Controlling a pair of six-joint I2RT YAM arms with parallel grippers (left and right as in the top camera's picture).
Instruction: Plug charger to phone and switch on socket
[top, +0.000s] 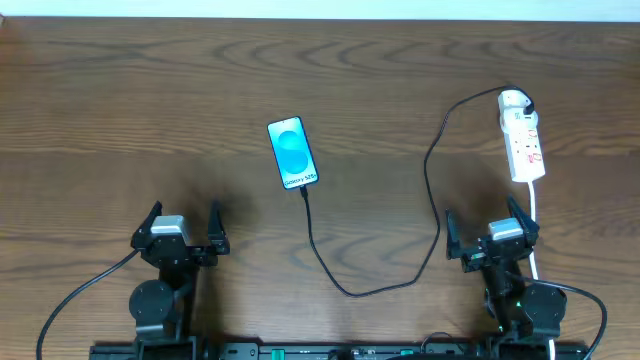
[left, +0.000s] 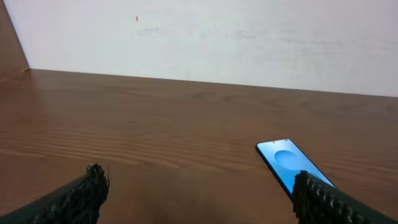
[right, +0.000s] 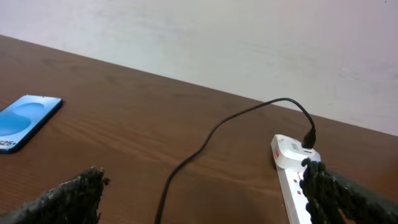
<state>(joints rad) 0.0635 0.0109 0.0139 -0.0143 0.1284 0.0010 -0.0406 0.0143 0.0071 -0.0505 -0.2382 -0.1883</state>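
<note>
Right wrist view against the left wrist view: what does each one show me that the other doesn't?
Only the right wrist: the socket and the charger, its black plug at the socket's far end. Only the left wrist: a small red dot high on the wall. Both: the phone, screen lit blue, lying on the wooden table, with the same pale wall behind.

A dark brown wood-grain table (top: 90, 110) running back to a plain off-white wall (left: 261, 43), with a tiny red speck (left: 137, 18) high up on it and soft, even light all over.
</note>
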